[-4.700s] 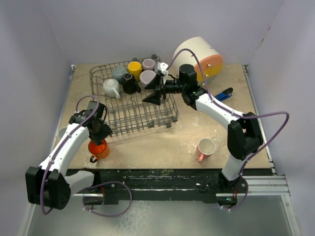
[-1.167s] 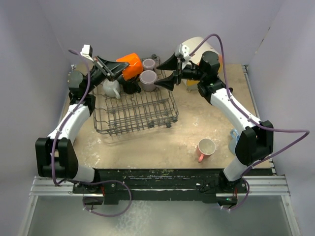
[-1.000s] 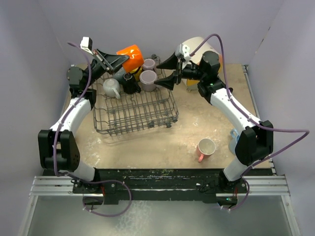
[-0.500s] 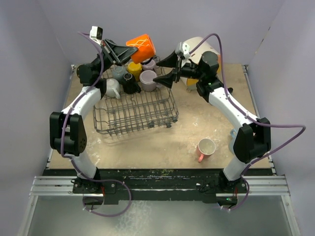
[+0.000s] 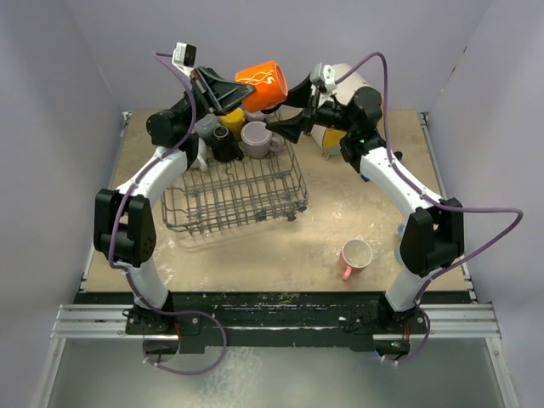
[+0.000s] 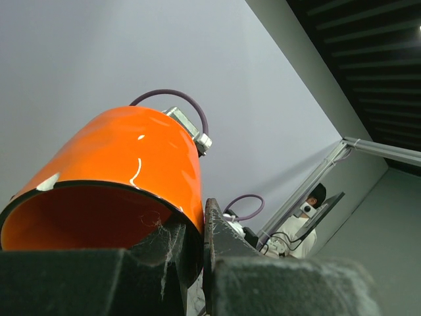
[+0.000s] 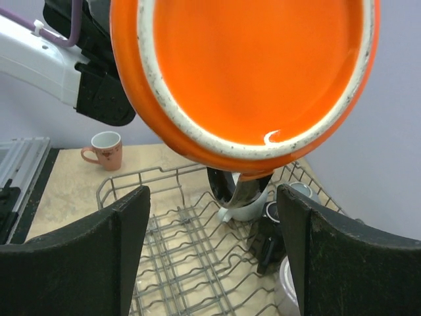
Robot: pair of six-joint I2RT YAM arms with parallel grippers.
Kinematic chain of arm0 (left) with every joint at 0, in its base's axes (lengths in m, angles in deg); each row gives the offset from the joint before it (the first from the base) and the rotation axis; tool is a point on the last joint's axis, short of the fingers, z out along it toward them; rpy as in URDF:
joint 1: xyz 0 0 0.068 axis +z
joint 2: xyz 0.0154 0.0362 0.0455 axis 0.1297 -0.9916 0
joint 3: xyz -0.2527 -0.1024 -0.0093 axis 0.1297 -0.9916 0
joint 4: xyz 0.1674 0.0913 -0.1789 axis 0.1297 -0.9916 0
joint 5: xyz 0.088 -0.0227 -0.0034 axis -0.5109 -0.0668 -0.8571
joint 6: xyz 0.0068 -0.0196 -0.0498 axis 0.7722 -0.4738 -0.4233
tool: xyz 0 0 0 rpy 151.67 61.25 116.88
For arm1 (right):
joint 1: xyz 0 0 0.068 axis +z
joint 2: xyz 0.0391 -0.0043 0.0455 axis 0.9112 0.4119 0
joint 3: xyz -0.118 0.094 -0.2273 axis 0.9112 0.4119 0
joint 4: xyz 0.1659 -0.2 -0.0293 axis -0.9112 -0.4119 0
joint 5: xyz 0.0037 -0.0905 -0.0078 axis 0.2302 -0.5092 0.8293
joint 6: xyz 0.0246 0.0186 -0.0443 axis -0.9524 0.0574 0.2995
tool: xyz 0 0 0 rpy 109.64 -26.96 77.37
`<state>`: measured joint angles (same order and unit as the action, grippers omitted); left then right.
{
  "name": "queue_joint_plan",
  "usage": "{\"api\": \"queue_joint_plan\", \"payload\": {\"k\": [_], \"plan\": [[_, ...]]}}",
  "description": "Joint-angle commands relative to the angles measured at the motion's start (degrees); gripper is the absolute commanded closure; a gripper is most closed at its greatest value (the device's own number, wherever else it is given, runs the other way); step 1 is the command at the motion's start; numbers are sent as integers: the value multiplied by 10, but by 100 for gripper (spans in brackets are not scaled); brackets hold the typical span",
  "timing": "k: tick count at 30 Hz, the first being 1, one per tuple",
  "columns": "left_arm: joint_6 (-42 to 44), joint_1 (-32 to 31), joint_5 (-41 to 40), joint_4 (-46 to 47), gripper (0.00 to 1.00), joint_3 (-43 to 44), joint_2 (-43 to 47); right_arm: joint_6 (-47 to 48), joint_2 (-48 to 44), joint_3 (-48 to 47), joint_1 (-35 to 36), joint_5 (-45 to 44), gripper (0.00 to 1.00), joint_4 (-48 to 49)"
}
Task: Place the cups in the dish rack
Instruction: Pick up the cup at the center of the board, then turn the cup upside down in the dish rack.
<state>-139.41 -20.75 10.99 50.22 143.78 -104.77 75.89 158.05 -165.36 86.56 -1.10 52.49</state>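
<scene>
**Item 1. orange mug** (image 5: 262,83), count 1. Glazed ceramic, round and slightly tapered, high gloss with white glints. The rim edge is dark. The foot ring is bare, cream and speckled, around a glossy orange base disc. It is held in the air above the far end of the dish rack, lying on its side, mouth toward the left arm and base toward the right arm. No writing shows on it.

**Item 2. left end effector** (image 5: 239,90), count 1. Black, two fingers, set narrow. It pinches the orange mug's wall at the rim, one finger inside and one outside.

**Item 3. right end effector** (image 5: 290,110), count 1. Black, fingers spread wide and holding nothing. The orange mug's base sits close in front of it; whether they touch cannot be told.

**Item 4. dish rack** (image 5: 246,191), count 1. Grey wire, square, with upright tines and raised sides, resting on the bench (image 5: 340,204). Mugs are grouped at its far end:
- yellow mug (image 5: 231,119)
- black mug (image 5: 223,146)
- mauve mug (image 5: 255,134), mouth down
- grey mug (image 5: 206,127)
- white mug (image 7: 245,208)

**Item 5. pink mug** (image 5: 355,255), count 1. Handled, upright, on the bench near the front, well apart from the rack.

**Item 6. white cylinder** (image 5: 347,75), count 1. Large and smooth, lying on its side behind the right arm, with a yellow-orange face.
</scene>
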Motion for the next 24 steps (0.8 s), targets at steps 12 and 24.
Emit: {"api": "queue_joint_plan", "payload": {"k": [12,24], "plan": [[-8,-17,-46,80,100,32,13,-156,13,-26,0,12,36,179],[-6,-27,-53,83,100,34,7,-178,27,-37,2,7,42,184]]}}
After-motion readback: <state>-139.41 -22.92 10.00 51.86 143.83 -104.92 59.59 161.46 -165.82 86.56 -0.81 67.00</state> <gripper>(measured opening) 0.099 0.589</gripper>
